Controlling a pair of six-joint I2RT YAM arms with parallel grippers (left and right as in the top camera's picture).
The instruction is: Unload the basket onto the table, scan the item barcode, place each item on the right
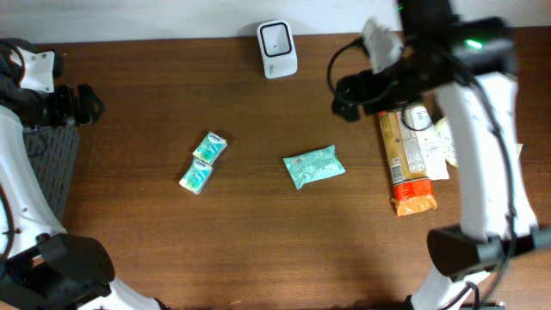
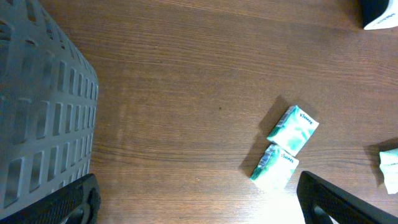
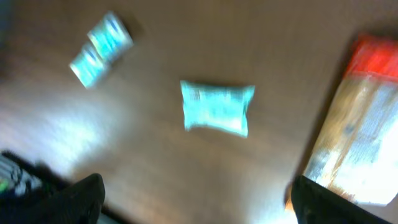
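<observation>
A white barcode scanner (image 1: 277, 49) stands at the table's back edge, and its corner shows in the left wrist view (image 2: 379, 15). Several items lie on the wood: two small teal tissue packs (image 1: 203, 162) (image 2: 286, 149) (image 3: 99, 48), a teal pouch (image 1: 314, 166) (image 3: 217, 107) and a tan and orange snack bag (image 1: 406, 159) (image 3: 360, 137). My right gripper (image 1: 349, 99) (image 3: 199, 211) hangs open and empty above the table, between the scanner and the snack bag. Far to the left, my left gripper (image 1: 86, 105) (image 2: 199, 211) is open and empty.
A grey slotted basket (image 1: 47, 164) (image 2: 43, 112) sits at the left edge beside the left arm. White packets (image 1: 448, 146) lie under and beside the snack bag at the right. The right wrist view is blurred.
</observation>
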